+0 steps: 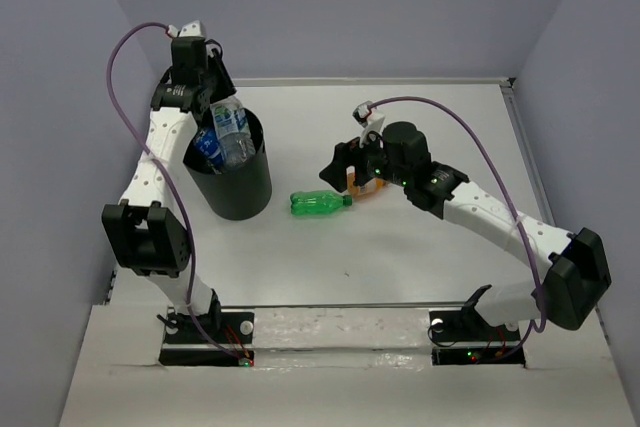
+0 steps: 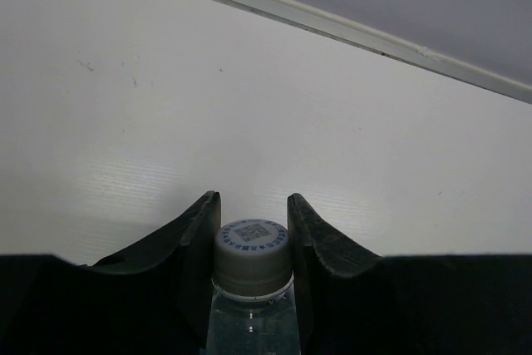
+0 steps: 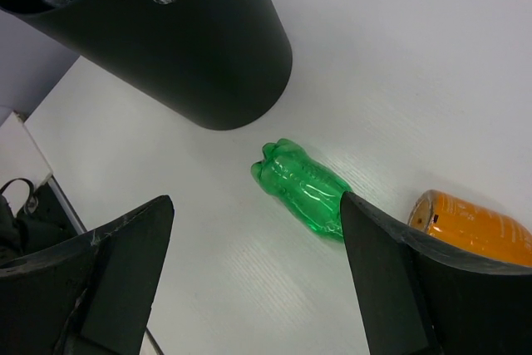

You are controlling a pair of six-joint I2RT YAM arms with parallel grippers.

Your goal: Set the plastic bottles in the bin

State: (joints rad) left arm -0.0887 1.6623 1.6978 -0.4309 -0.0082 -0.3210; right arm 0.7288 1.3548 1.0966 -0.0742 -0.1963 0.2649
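A: Left side first?
B: The left tool (image 2: 253, 208) is clamped on the cap of a clear bottle (image 1: 231, 130), over the mouth of the bin (image 1: 240, 192); a blue-labelled bottle (image 1: 207, 147) lies inside.
A: And rightward?
B: The green bottle (image 1: 322, 204) lies on the tabletop (image 1: 400, 267) near the bin; the orange can (image 3: 478, 234) is just beyond it; the right tool (image 3: 256, 205) hovers over both, spread wide, holding nothing.

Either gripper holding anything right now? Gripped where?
Left gripper holds a clear bottle by its cap. Right gripper is open, holding nothing.
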